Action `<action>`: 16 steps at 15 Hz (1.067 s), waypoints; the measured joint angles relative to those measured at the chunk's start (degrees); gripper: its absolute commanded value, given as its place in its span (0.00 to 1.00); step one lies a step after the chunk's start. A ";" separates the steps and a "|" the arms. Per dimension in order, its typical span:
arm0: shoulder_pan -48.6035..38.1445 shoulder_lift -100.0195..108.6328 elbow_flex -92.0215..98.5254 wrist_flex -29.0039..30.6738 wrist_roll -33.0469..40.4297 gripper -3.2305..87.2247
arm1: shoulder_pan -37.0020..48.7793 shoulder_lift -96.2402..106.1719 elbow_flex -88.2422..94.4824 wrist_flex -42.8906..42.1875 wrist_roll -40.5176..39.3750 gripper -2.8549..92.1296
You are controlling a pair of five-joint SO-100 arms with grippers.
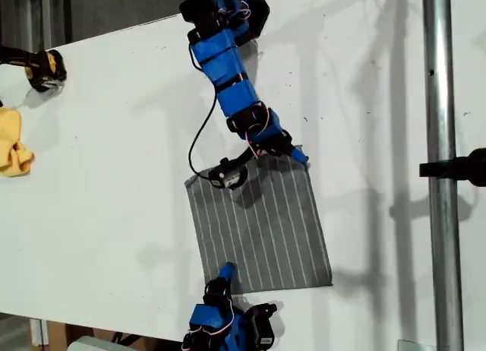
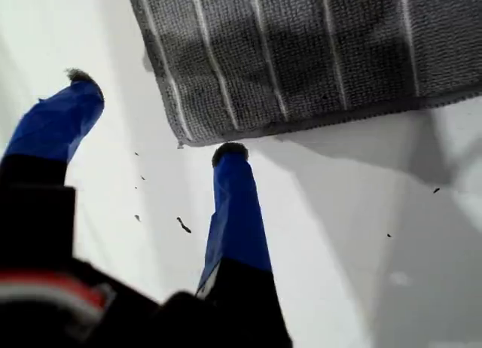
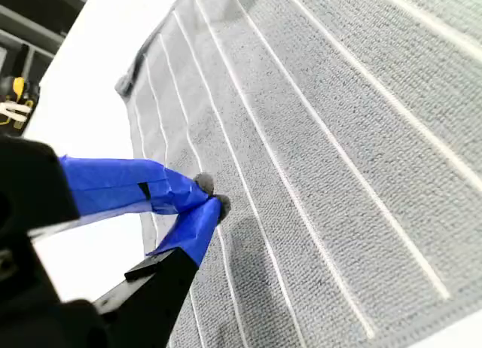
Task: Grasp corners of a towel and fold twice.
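The grey towel [image 1: 262, 222] with thin white stripes lies flat on the white table [image 1: 114, 214]. In the exterior view, my first gripper [image 1: 296, 153] reaches down from the top to the towel's upper right corner [image 1: 306, 167]. In the first wrist view this gripper [image 2: 151, 118] is open. One blue fingertip [image 2: 230, 156] hovers above the towel [image 2: 301, 54] edge beside the corner [image 2: 181, 137], and the other stays off the cloth. My second gripper [image 1: 226, 272] comes from the exterior view's bottom. It is shut [image 3: 209, 197], tips at the towel [image 3: 339, 137] surface near its lower left corner, with no cloth seen bunched between them.
A small yellow cloth [image 1: 11, 142] and a yellow-and-black tool [image 1: 45, 68] lie at the exterior view's left. A metal pole [image 1: 440, 176] with a black clamp [image 1: 459, 169] runs down that view's right. A black cable [image 1: 199, 131] hangs beside the first arm.
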 measured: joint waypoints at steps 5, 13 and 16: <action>0.00 0.00 0.00 0.00 0.00 0.01 | 0.70 -3.69 -0.18 -1.49 0.00 0.32; 0.00 0.00 0.00 0.00 0.00 0.01 | 1.14 -8.96 -4.83 -1.41 2.90 0.03; 0.00 0.00 0.00 0.00 -0.18 0.01 | 1.23 -9.23 -5.63 -1.32 3.78 0.03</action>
